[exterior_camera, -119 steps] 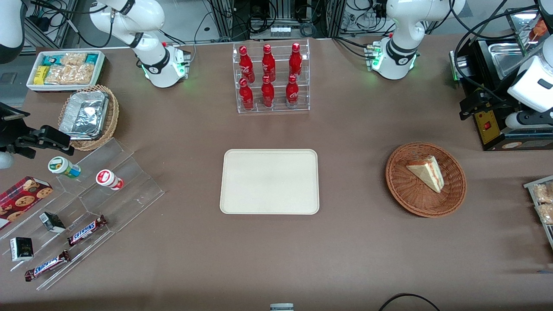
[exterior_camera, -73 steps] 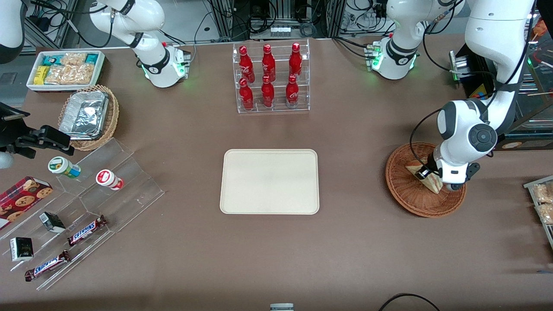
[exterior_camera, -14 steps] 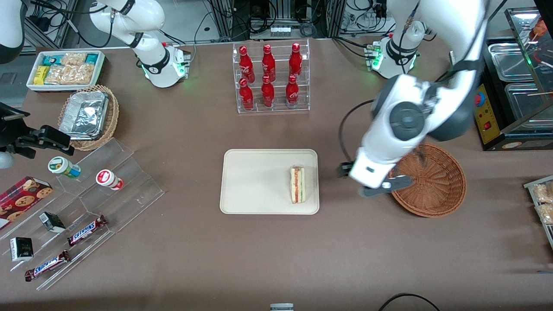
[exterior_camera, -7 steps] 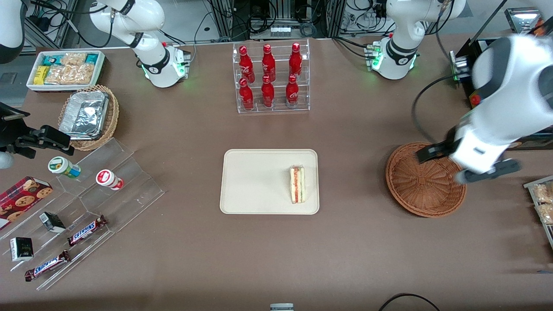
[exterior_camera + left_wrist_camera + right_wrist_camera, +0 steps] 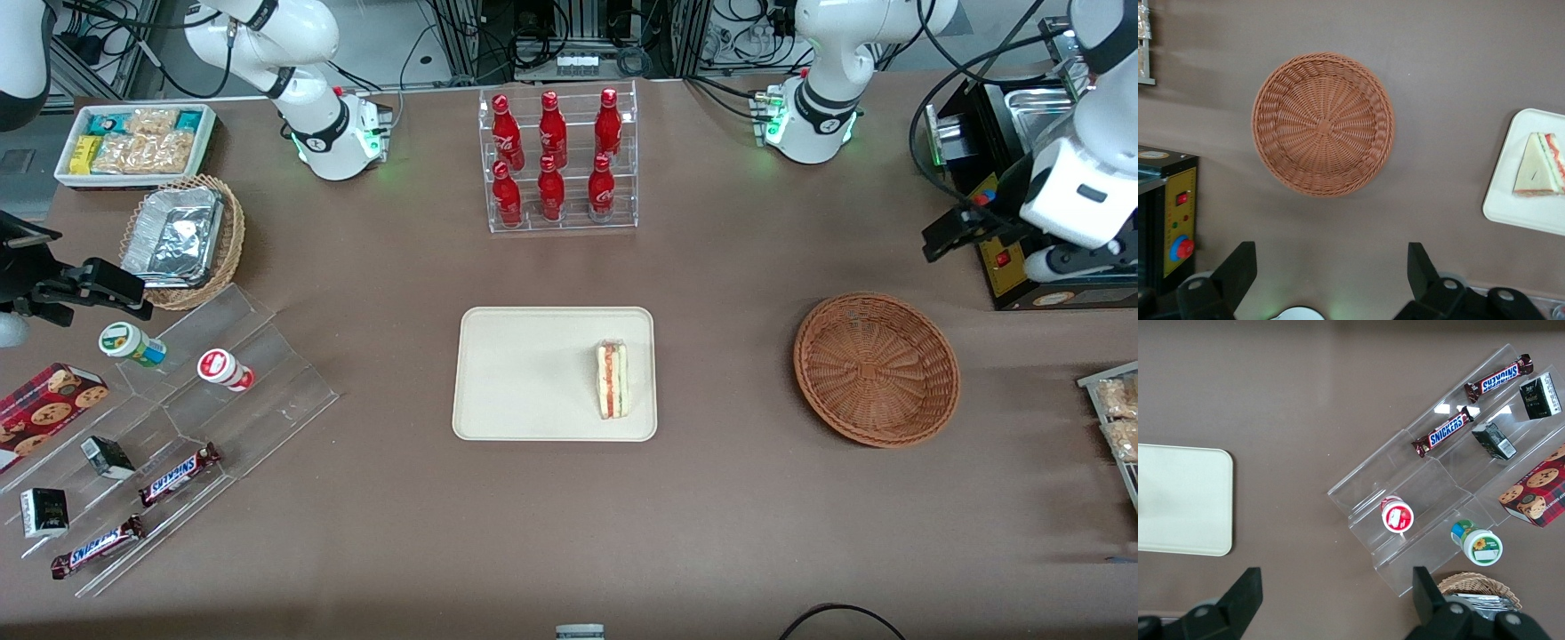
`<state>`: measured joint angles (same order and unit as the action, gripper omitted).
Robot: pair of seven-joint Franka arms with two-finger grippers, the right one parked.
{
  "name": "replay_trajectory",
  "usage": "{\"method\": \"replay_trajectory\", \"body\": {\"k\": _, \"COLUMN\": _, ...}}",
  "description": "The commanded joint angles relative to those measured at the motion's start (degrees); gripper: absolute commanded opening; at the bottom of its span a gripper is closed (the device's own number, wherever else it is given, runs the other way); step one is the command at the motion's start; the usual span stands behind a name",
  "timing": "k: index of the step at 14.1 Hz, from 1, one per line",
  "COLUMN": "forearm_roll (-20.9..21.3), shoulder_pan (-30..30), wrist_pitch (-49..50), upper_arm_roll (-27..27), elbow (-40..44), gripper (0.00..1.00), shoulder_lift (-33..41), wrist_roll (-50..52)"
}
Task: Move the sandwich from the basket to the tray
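Since the sandwich (image 5: 613, 380) stands on edge near the tray's (image 5: 498, 373) right rim, a bump could tip it. The tool (image 5: 1328, 267) is open, empty, upper right of the front frame, above the basket (image 5: 877, 368).

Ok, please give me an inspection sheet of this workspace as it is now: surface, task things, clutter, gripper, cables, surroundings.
Surface: brown table, nothing spilled.
Job's things: sandwich on the tray, near the rim toward the basket, which holds nothing.
Clutter: bottle rack; snack stand; foil containers.
Grippers: gripper raised above the table beside the basket, jaws open, holding nothing.
Cables: black cable at the table's near edge.
Surroundings: black machine at the working arm's end.
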<state>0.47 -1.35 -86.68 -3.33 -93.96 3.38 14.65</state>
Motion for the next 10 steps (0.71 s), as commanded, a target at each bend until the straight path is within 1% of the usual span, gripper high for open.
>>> {"method": "replay_trajectory", "body": {"k": 1, "forearm_roll": 0.93, "shoulder_pan": -0.76, "wrist_pitch": 3.44, "upper_arm_roll": 2.1, "elbow": 2.72, "gripper": 1.0, "shoulder_lift": 0.05, "wrist_roll": -5.5}}
{"method": "replay_trajectory", "body": {"k": 4, "forearm_roll": 1.28, "shoulder_pan": -0.93, "wrist_pitch": 3.71, "upper_arm_roll": 2.54, "elbow": 3.25, "gripper": 1.0, "shoulder_lift": 0.05, "wrist_roll": -6.55}}
{"method": "replay_trajectory", "body": {"k": 6, "forearm_roll": 1.81, "shoulder_pan": -0.85, "wrist_pitch": 3.97, "upper_arm_roll": 2.8, "elbow": 3.95, "gripper": 1.0, "shoulder_lift": 0.23, "wrist_roll": -10.5}}
{"method": "replay_trajectory", "body": {"k": 8, "forearm_roll": 1.73, "shoulder_pan": -1.02, "wrist_pitch": 6.42, "upper_arm_roll": 3.15, "elbow": 5.18, "gripper": 1.0, "shoulder_lift": 0.23, "wrist_roll": -11.22}}
{"method": "replay_trajectory", "body": {"k": 10, "forearm_roll": 1.72, "shoulder_pan": -0.94, "wrist_pitch": 6.79, "upper_arm_roll": 3.15, "elbow": 5.45, "gripper": 1.0, "shoulder_lift": 0.14, "wrist_roll": -11.22}}
